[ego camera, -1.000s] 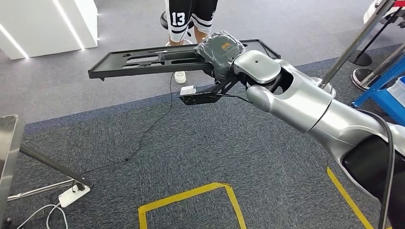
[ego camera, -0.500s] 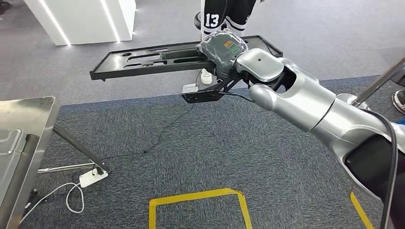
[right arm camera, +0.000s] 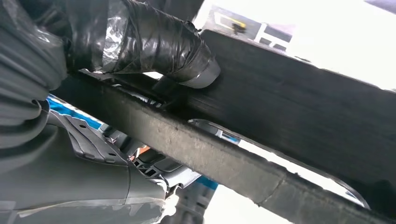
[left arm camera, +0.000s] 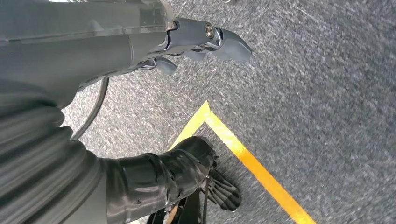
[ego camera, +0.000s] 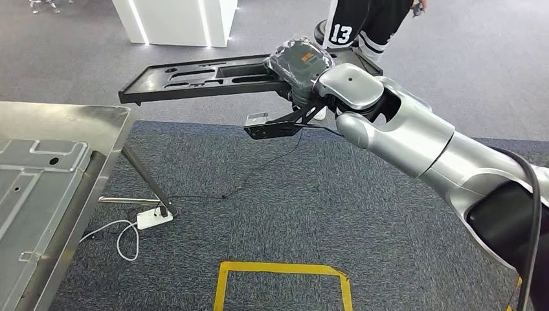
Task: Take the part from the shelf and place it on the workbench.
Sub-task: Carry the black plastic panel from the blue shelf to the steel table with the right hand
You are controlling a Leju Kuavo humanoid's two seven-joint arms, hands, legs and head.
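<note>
Over grey carpet (ego camera: 272, 214), head view: right hand (ego camera: 299, 68), wrapped in dark film, grips long black part (ego camera: 194, 79) right of its middle; part held roughly level in the air, well off the floor, beyond the table's far corner and not touching it. Right wrist view: taped fingers (right arm camera: 159, 42) clamped over part's edge.
Table (ego camera: 97, 116): steel top, lower left, w/ grey sheet-metal panel (ego camera: 32, 181) lying on it; slanted leg (ego camera: 145, 181) underneath.
Floor: white power strip (ego camera: 154, 218) by the leg foot, white cable looped beside it; thin black wire trailing across carpet. Yellow tape rectangle (ego camera: 285, 269) near bottom centre.
Room: white plinth w/ light strips (ego camera: 175, 19) top left. Person in black shorts marked 13 (ego camera: 353, 23) behind the part.
Left hand (left arm camera: 201, 42): left wrist view, hanging above carpet & yellow tape; fingers loosely apart, holding nothing.
</note>
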